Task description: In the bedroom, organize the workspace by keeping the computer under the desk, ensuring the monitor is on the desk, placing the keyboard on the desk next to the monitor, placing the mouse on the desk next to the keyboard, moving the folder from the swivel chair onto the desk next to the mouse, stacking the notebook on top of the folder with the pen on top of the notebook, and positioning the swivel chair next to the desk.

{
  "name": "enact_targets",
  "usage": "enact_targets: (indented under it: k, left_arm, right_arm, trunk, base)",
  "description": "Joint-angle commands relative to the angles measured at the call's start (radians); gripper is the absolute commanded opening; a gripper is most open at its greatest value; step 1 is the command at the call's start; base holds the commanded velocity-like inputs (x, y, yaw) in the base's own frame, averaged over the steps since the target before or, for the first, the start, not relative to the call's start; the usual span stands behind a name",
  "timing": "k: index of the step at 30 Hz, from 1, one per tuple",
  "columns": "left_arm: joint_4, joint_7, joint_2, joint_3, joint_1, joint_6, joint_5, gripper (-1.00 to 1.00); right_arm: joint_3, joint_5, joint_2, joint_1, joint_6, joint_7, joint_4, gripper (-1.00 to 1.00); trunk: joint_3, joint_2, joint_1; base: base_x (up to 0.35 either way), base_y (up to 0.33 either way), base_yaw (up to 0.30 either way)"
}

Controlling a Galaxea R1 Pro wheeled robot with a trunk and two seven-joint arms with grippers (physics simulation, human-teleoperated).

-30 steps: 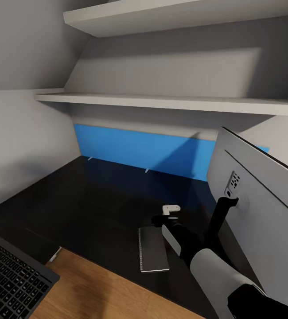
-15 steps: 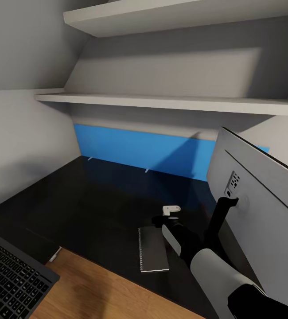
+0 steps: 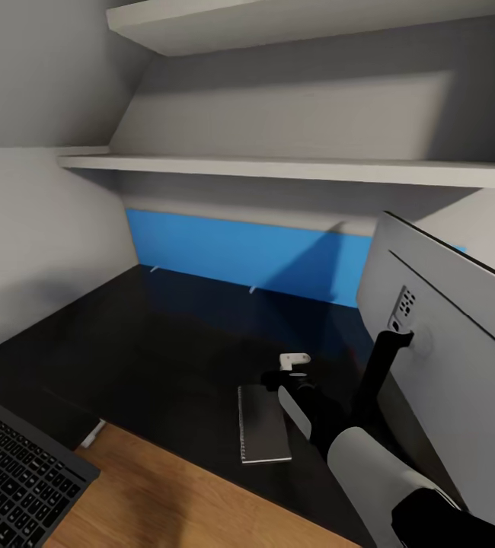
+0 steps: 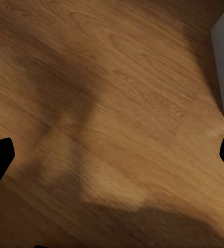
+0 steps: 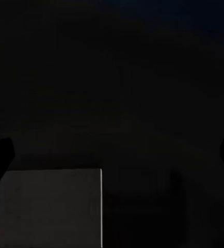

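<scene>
The right gripper (image 3: 289, 367), white-tipped on a black and white arm, hovers over the glossy black desk (image 3: 141, 350) just past the far end of the thin grey notebook (image 3: 263, 423); its fingers stand apart, holding nothing. The notebook lies flat near the desk's front edge, long axis running front to back, spiral binding along its left side. Beside it stands the wide silver-backed monitor (image 3: 461, 342). A dark-keyed keyboard (image 3: 15, 479) shows at lower left.

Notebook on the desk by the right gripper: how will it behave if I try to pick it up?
The notebook lies flat and thin on the glossy black desk, so it probably slides before the fingers get under an edge. It looks light. The thin cover may flex if pinched at one corner.
</scene>
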State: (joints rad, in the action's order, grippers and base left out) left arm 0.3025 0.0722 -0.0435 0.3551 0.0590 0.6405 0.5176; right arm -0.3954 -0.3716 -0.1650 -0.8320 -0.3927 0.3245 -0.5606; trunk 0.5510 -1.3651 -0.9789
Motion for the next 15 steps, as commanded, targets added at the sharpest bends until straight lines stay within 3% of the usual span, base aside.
enact_targets:
  k: [1, 11, 15]
  left_arm:
    - [0.0, 0.008, 0.0, 0.008, 0.001, 0.004, 0.003, 1.0]
    - [0.0, 0.008, 0.001, 0.008, 0.001, 0.004, 0.004, 1.0]
    - [0.0, 0.008, 0.001, 0.008, 0.001, 0.004, 0.003, 1.0]
  right_arm:
    - [-0.007, -0.01, 0.001, -0.001, -0.003, 0.01, -0.001, 1.0]
    - [-0.009, -0.01, 0.001, -0.001, -0.003, 0.009, -0.002, 1.0]
    - [-0.009, -0.01, 0.001, -0.001, -0.003, 0.009, -0.002, 1.0]
  trunk:
    - [0.004, -0.008, -0.004]
    - [0.036, -0.078, -0.042]
    - [0.036, -0.078, -0.042]
  base:
    - [0.0, 0.0, 0.0]
    - [0.0, 0.0, 0.0]
    - [0.0, 0.0, 0.0]
